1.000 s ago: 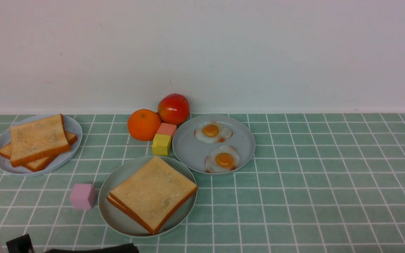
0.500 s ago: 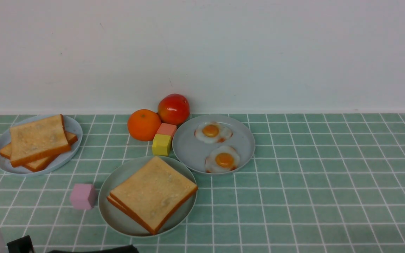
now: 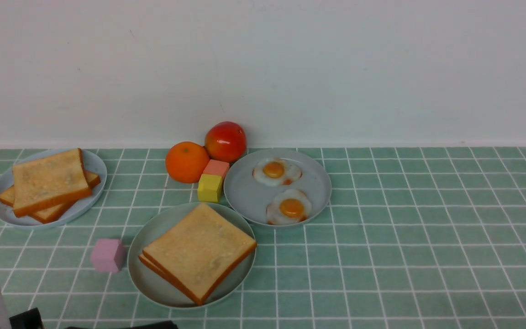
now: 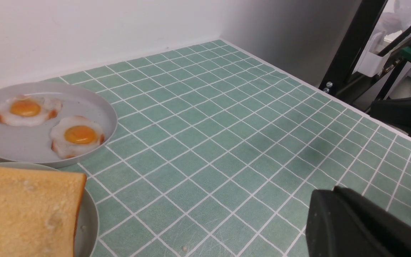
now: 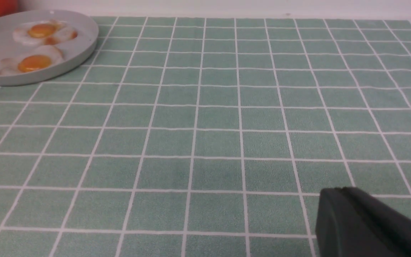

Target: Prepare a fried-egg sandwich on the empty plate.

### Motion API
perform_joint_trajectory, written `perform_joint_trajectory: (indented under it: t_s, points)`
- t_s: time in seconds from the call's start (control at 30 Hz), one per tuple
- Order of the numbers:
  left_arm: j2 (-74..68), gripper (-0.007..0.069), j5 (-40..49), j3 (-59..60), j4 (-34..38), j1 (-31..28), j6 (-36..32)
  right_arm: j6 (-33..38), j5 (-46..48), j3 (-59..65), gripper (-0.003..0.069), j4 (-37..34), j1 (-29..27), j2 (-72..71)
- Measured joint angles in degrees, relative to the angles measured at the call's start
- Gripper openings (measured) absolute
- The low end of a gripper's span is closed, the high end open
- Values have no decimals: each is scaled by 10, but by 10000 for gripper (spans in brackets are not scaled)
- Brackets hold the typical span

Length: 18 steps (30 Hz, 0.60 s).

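Two square golden toast slices (image 3: 199, 252) lie stacked on the round pale mint-green plate (image 3: 149, 278), near the tiled table's front; nothing there has shifted since a second ago. The left gripper (image 4: 337, 217) and right gripper (image 5: 348, 217) have their jaws pressed together, empty, above bare tiles.
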<state>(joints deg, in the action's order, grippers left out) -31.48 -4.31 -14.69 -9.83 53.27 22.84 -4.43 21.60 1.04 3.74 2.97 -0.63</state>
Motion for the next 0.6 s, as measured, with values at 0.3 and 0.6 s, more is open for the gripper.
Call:
perform_joint_trajectory:
  t_s: [0.3, 0.6]
  points:
    - [0, 3, 0, 0, 0, 0, -4, 0, 0, 0, -6, 1, 0, 0]
    - [3, 3, -14, 0, -3, -7, -83, 0, 0, 0, 1, 1, 0, 0]
